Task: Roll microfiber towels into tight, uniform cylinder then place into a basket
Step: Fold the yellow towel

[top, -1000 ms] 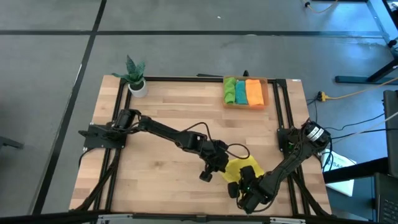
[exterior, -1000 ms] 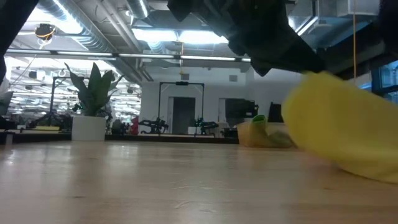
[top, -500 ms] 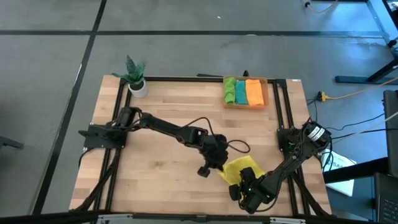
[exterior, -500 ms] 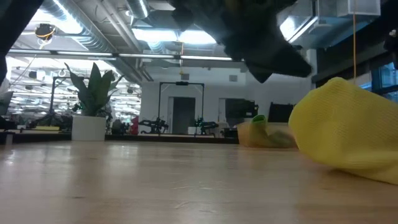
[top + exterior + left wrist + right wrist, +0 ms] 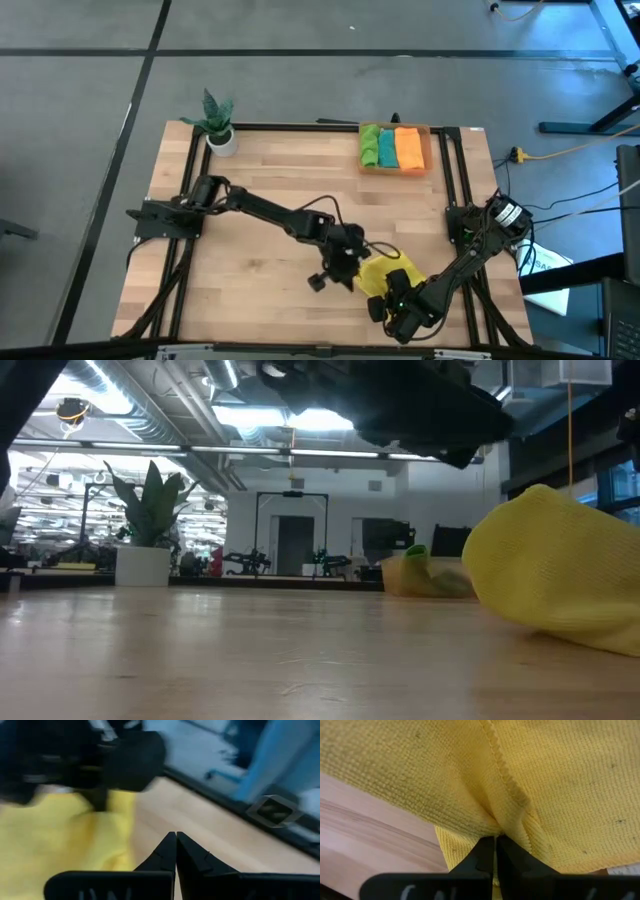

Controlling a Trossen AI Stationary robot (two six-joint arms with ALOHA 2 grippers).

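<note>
the wooden table [image 5: 250, 190] carries everything. at its far right edge the orange basket [image 5: 431, 149] holds the rolled green [image 5: 370, 147], teal [image 5: 387, 148] and orange [image 5: 409, 149] towels side by side. the yellow towel [image 5: 378, 272] lies bunched near the front edge. the left gripper [image 5: 175, 839], fingers pressed together and empty, is just beside it; the right gripper [image 5: 495, 841] pinches its fold.
</note>
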